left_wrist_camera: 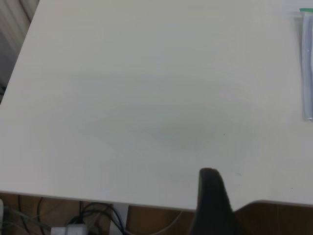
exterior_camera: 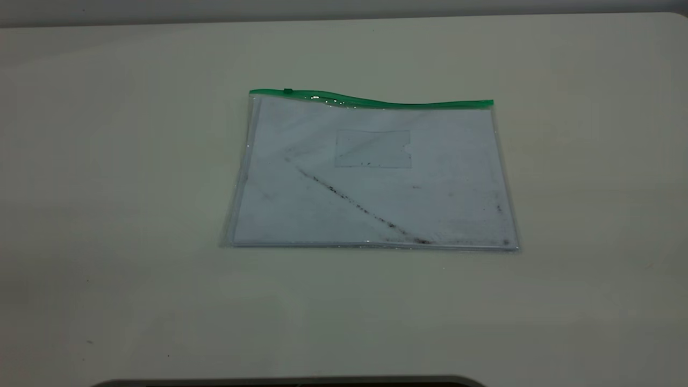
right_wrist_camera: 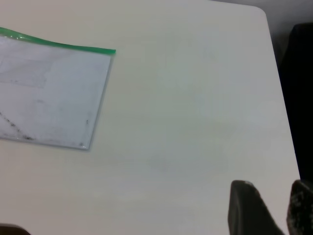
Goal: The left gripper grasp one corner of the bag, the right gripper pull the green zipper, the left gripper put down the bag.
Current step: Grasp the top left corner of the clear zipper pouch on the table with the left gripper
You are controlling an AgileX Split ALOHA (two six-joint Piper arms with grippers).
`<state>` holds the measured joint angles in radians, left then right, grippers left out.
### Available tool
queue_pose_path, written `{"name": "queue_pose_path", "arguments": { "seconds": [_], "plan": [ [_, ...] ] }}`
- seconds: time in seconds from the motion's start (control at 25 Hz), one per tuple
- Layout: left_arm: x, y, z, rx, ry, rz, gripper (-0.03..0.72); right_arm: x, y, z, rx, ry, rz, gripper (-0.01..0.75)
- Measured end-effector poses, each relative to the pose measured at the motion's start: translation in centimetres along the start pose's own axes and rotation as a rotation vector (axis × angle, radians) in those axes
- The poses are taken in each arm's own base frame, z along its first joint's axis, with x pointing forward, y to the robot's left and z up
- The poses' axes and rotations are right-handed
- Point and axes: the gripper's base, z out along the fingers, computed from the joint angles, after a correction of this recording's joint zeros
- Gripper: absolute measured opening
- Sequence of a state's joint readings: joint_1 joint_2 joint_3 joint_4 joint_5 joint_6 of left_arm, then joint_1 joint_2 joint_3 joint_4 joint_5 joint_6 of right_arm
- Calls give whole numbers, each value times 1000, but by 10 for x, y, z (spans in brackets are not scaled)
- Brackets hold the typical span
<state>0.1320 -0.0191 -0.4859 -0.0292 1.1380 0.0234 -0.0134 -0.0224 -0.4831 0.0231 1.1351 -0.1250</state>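
The bag (exterior_camera: 371, 172) lies flat on the table, a clear pouch with a white sheet, a dark diagonal smudge and a small card pocket (exterior_camera: 373, 149). The green zipper (exterior_camera: 376, 101) runs along its far edge, with the slider tab (exterior_camera: 288, 91) near the left end. The green-tipped corner (exterior_camera: 251, 93) lies on the table. Neither arm shows in the exterior view. My left gripper (left_wrist_camera: 242, 196) hangs over the table's edge, far from the bag's edge (left_wrist_camera: 307, 63). My right gripper (right_wrist_camera: 272, 196) is open and empty, well away from the bag (right_wrist_camera: 49, 93) and its green corner (right_wrist_camera: 113, 50).
The pale table (exterior_camera: 107, 215) carries only the bag. In the left wrist view its edge (left_wrist_camera: 98, 198) has cables and brown floor beyond it. In the right wrist view a dark object (right_wrist_camera: 301, 98) stands past the table's edge.
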Motion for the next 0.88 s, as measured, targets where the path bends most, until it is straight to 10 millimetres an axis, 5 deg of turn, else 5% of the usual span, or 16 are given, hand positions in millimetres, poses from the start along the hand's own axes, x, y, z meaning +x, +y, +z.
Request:
{"name": "queue_pose_path", "arguments": {
  "seconds": [0.88],
  "plan": [
    [-5,-1,2,16,35,-5,573,0,0,0,-5,-1,2,240]
  ]
}}
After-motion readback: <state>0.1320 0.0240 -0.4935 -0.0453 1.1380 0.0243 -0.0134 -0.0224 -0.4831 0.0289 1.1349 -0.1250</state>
